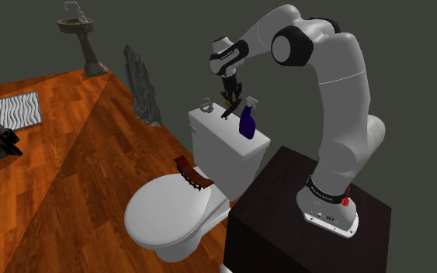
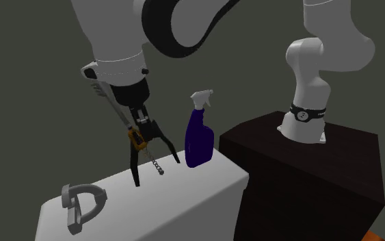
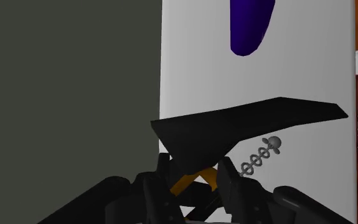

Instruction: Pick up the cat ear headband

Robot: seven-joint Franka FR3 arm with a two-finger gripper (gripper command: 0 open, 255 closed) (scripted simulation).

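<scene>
On the tank lid (image 2: pixel 184 198), at the second exterior view's left, we log the grey headband (image 2: pixel 81 200), lying free. Rightward, gripper (image 2: pixel 143 130) fingers drawn close, clenching a black-and-orange corkscrew (image 2: pixel 135 168). Then a blue spray bottle (image 2: pixel 199 140).
</scene>
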